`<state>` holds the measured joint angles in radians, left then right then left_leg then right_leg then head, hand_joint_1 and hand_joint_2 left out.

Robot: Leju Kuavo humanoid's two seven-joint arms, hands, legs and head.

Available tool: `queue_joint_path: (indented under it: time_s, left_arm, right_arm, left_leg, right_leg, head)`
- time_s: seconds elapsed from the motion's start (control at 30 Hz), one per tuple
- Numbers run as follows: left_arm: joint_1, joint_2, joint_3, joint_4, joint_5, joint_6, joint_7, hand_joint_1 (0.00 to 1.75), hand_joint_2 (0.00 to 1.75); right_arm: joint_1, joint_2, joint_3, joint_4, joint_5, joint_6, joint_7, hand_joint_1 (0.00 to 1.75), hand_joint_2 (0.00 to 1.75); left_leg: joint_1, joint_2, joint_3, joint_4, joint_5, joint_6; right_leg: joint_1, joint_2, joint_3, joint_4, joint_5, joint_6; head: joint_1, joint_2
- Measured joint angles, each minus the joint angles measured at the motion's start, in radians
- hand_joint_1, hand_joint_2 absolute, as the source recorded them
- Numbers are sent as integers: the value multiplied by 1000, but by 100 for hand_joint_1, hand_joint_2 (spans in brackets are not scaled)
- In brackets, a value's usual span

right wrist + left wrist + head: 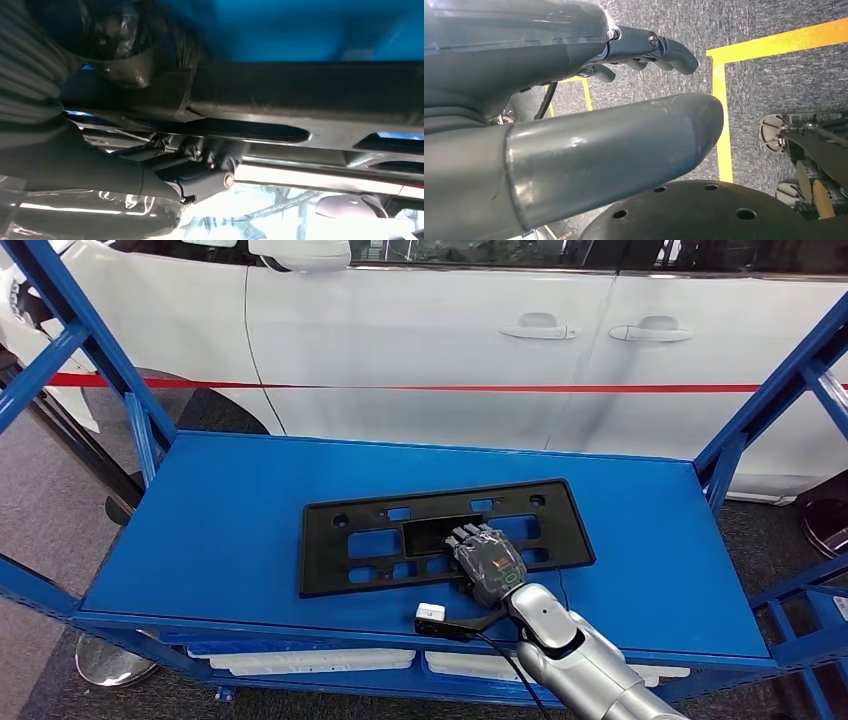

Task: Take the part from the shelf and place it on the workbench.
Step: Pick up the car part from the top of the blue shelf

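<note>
The step in hand looks like the pickup: the part (440, 534), a flat black plastic plate with rectangular cut-outs, lies flat on the blue shelf (200, 540), a little toward the front edge and right of centre. In the head view the right hand (487, 560) reaches in from about 5 o'clock and rests on the plate's lower middle, fingers (468, 536) laid forward over the edge of the large central recess. In the right wrist view dark fingers (200, 172) sit against the plate's rim, but whether they have closed around it or only press on it I cannot tell. The left hand (589, 125) hangs low over grey carpet with yellow tape lines (723, 125); it holds nothing, thumb and fingers apart. The next move likely calls for a firm hold on the plate, then a level lift clear of the shelf's uprights before turning toward the workbench. A white car (450, 340) stands behind red barrier tape at 12 o'clock. No brand, label or writing can be read.
</note>
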<state>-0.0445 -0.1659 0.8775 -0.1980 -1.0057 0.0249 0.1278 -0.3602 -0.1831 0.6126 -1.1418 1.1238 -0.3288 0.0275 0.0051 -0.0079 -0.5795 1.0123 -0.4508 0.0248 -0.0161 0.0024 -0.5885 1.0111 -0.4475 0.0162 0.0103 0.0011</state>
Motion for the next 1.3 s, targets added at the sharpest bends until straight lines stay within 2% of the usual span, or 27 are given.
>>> queue_joint_path:
  time_s: [0.43,0.57,0.83,1.07,1.3]
  left_arm:
    - [0,0,13,0,-13,1,-5,0,0]
    - [0,0,19,0,-12,2,-8,0,175]
    - [-1,0,48,0,25,-12,-53,0,175]
    - [-2,0,94,0,86,-10,-41,0,175]
    - [-4,0,137,0,95,2,-30,0,175]
  right_arm:
    - [-3,2,-29,3,-7,24,-25,175,175]
    - [-5,2,-32,3,-12,31,-33,175,175]
    - [-6,2,-37,3,-20,34,-41,175,175]
    - [-4,3,-39,1,-21,32,-41,175,175]
    - [33,-11,-61,-62,38,-66,-33,175,175]
  left_leg:
    - [0,0,2,0,0,0]
    - [0,0,2,0,0,0]
    - [0,0,4,0,0,0]
    - [0,0,4,0,0,0]
    - [0,-1,1,0,0,0]
  right_leg:
    - [0,0,2,0,-1,0]
    - [0,0,2,0,-1,0]
    - [0,0,4,0,-1,0]
    - [0,0,4,0,-1,0]
    - [0,0,2,0,0,0]
  head:
    - [0,0]
    - [0,0]
    - [0,0]
    - [0,0]
    - [0,0]
